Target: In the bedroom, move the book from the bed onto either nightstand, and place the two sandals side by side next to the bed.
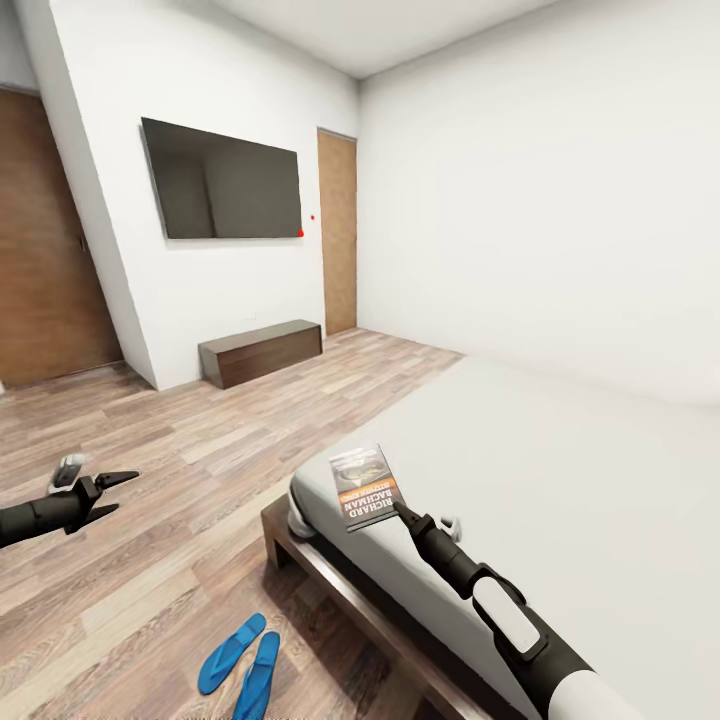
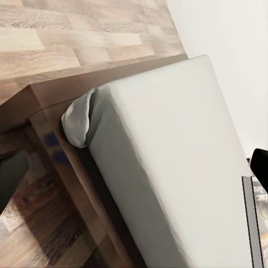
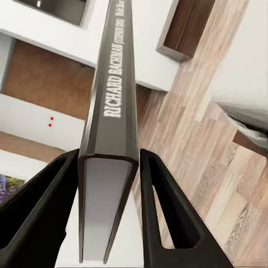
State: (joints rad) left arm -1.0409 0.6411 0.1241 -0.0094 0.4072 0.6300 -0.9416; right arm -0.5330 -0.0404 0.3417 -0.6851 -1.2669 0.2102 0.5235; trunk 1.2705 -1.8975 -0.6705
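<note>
Book-holding is shown at the near corner of the bed (image 1: pixel 560 470), the largest thing in the room, whose light-grey mattress is carried on a dark wooden frame (image 1: pixel 330 580). In the left wrist view the same mattress corner (image 2: pixel 167 156) and frame (image 2: pixel 50 123) are seen above the plank floor (image 2: pixel 78 33).

On the far white wall a black screen (image 1: pixel 222 180) is hung, with a low dark cabinet (image 1: pixel 260 351) set on the floor (image 1: pixel 180 500) beneath it. A brown door (image 1: pixel 338 230) is seen beside the screen and another (image 1: pixel 45 250) at the left edge.

The book (image 1: pixel 364 487) is held just above the mattress corner, its cover turned up toward the head camera and its long axis running away from the right hand (image 1: pixel 400 512), toward the far wall. The lettering on the cover is read along the short side nearest that hand. In the right wrist view the book's spine (image 3: pixel 111 84) is seen edge-on, clamped between two black fingers (image 3: pixel 162 206).

The two blue sandals (image 1: pixel 240 655) are laid side by side on the floor near the bed's foot corner, toes pointed away from the robot.

The left hand (image 1: pixel 120 493) is held over the floor, well apart from the bed, its fingers spread and nothing between them.
</note>
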